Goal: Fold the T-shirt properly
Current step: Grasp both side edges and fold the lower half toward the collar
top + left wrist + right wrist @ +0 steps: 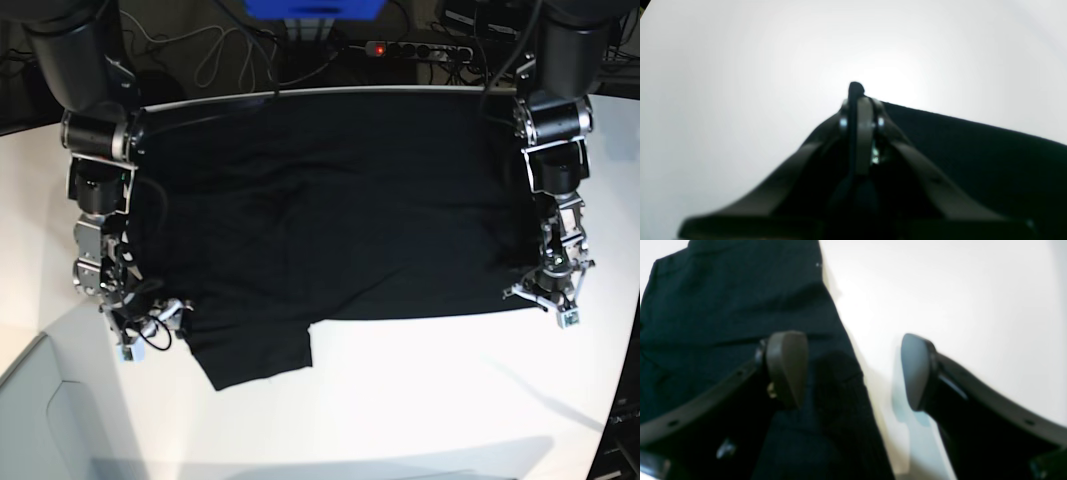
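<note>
Base view shows the whole T-shirt (330, 230); wrist views show left end effector (856, 89) pinching it, right end effector (853, 370) spread

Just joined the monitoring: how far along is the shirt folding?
Early. The T-shirt lies spread out on the table, no fold visible yet. In hand: the left pincer is shut on a shirt edge; the right pincer is open, straddling the opposite edge. All folds remain.

— What's in front of you?
— The T-shirt (340, 210), black and plain side up, spread flat on my white table, lightly wrinkled, one sleeve sticking out toward the near edge.
</note>
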Tool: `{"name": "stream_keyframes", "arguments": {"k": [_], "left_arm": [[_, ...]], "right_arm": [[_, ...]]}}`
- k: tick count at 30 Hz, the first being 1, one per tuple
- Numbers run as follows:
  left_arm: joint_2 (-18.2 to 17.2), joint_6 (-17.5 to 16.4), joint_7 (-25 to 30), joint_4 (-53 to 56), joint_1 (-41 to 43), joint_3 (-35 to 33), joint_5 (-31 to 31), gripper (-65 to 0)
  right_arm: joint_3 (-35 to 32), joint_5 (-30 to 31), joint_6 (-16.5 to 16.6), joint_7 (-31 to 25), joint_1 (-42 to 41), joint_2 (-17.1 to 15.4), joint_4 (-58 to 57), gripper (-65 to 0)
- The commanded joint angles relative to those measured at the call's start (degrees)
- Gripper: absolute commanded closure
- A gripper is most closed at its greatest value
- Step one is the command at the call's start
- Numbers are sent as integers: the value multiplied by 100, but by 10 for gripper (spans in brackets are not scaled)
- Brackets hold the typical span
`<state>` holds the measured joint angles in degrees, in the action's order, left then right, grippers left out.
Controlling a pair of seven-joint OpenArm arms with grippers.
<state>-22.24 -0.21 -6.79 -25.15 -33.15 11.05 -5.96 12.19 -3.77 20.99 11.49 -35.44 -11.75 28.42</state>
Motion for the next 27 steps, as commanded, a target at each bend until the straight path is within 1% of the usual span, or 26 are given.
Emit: {"name": "stream_keyframes", "arguments": {"k": [1,3,4,6,10,13,14,16,17,19,20,24,27], "left_arm": [[-22,60,-521,49,40,-2,108,0],[-22,60,-521,49,40,-2,108,0],[-22,60,-521,49,40,-10,108,0],[-22,60,-521,49,40,-10,108,0],[-22,60,-521,49,40,-10,108,0],[-22,60,-521,49,40,-10,108,0],[-22,60,-521,49,40,-10,108,0],[-22,60,-521,49,40,-10,108,0],[-22,60,-521,49,40,-10,108,0],[-22,60,-521,40,40,-2,108,0],[-22,60,-521,40,40,-2,108,0],[-22,60,-548,-136,49,-2,108,0],[-22,60,-978,-760,189,-2,99,0]], "right_arm": [[-1,-41,-29,166,-82,-52,28,-406],[-1,-41,-29,174,-73,-43,28,-346],[-1,-41,-29,183,-38,-43,37,-296],[-1,-41,-29,183,23,-34,54,-176],[-1,-41,-20,183,50,-34,54,-3],[-1,-41,24,192,173,-34,63,-4],[-1,-41,164,192,190,-43,63,-3],[17,-32,578,192,199,-52,72,-2],[34,-32,692,192,208,-60,125,-2],[34,-23,727,236,296,-69,494,-2],[34,-23,727,359,454,-78,793,-2],[43,-14,727,711,990,-87,2410,-2],[43,-14,727,974,1272,-69,3325,-2]]}}
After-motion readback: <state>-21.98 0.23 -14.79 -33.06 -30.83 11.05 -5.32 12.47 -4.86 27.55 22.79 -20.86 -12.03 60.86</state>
